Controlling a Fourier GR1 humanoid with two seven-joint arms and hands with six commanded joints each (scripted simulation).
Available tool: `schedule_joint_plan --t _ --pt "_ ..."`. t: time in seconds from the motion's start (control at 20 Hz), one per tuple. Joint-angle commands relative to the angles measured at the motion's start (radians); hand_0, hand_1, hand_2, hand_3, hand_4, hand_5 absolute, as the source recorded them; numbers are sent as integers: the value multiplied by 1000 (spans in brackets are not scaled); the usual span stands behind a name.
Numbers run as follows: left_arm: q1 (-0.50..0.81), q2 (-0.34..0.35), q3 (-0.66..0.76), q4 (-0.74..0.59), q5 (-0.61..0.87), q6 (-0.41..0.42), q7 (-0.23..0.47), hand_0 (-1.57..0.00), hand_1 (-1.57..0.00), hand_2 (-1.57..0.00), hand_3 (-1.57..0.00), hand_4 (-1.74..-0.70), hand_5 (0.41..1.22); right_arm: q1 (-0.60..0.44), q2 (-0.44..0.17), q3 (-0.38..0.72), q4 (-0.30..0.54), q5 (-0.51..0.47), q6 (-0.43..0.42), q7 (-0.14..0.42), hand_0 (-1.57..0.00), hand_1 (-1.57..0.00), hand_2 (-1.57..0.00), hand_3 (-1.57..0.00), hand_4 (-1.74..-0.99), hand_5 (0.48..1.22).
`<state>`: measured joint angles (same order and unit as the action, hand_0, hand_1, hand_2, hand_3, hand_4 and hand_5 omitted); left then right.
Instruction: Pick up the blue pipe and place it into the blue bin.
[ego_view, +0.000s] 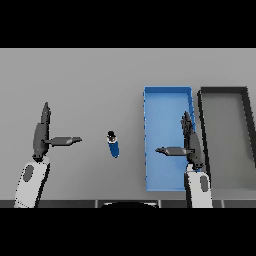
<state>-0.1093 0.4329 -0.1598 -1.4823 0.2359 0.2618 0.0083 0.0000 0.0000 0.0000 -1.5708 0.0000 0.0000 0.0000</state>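
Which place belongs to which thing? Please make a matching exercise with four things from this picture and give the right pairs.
Things:
1. blue pipe
2. blue bin
3. dark bin
4. left robot hand

Places:
A. at the far right of the table
B. over the table's left part, open
C. on the table, left of the blue bin
D. under the right robot hand

Pairs: 1-C, 2-D, 3-A, 4-B

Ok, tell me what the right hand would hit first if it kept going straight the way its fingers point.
The right hand points away from the robot, over the blue bin. Straight on, it would probably meet the bin's far wall first, or pass above it; its height cannot be judged from the head view.
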Motion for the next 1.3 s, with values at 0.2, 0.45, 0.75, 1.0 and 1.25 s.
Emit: schedule_joint_plan --t 0.2,0.45,0.75,1.0,1.25 --pt "-7 -2 0 5 -1 1 -5 1 1 1 1 -1006 586 -7 -2 -3 5 -2 0 3 1 1 1 1 -1222 603" --pt "50 150 -56 3 -16 -240 -139 1 1 1 1 -1010 588 89 -109 78 -92 107 65 -86 1 1 1 1 -1228 599" --pt "75 174 -77 -27 17 -328 -176 1 1 1 1 -1023 594 95 -124 95 -115 134 66 -59 1 1 1 1 -1218 589" --pt "81 206 -165 -113 -6 -423 -131 1 1 1 1 -1037 548 76 -143 83 -112 126 76 -87 1 1 1 1 -1223 601" --pt "77 187 -248 -154 -24 -479 -64 1 1 1 1 -1086 480 85 -134 92 -117 129 77 -105 1 1 1 1 -1244 607"
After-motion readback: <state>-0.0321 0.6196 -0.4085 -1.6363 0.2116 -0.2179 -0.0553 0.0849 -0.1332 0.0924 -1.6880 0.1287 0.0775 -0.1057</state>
